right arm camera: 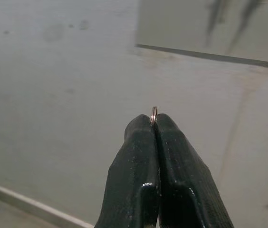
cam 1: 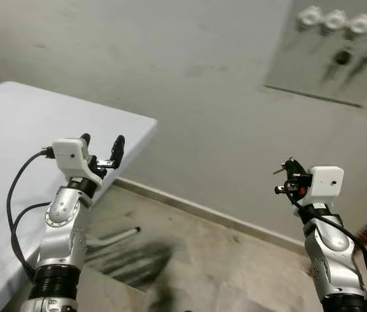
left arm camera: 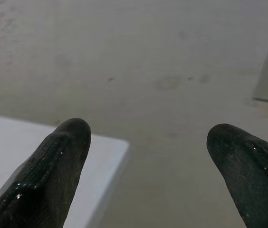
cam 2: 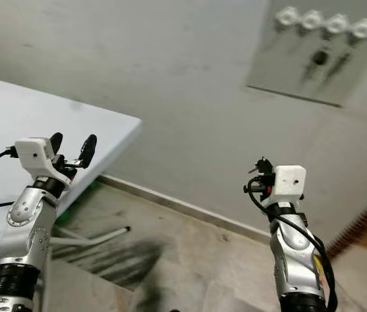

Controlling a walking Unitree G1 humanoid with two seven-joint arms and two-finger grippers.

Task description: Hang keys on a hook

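Below the hooks (cam 1: 335, 21), right pincer (right arm camera: 154, 124) pinches key ring (right arm camera: 154, 114)

Big pale grey wall (cam 1: 190, 84) takes up most of the frame, kinda scuffed and stained in spots. On the left there's a white table (cam 1: 21, 130), its corner poking toward the middle, with a metal table leg (cam 1: 115, 235) showing under it at lower centre. Floor (cam 1: 216, 273) along the bottom is mottled beige tile (hard shadows on it, lower left), and a light skirting strip (cam 1: 203, 211) runs diagonally where wall meets floor. Reddish-brown thing at the far lower right edge, can't tell what.
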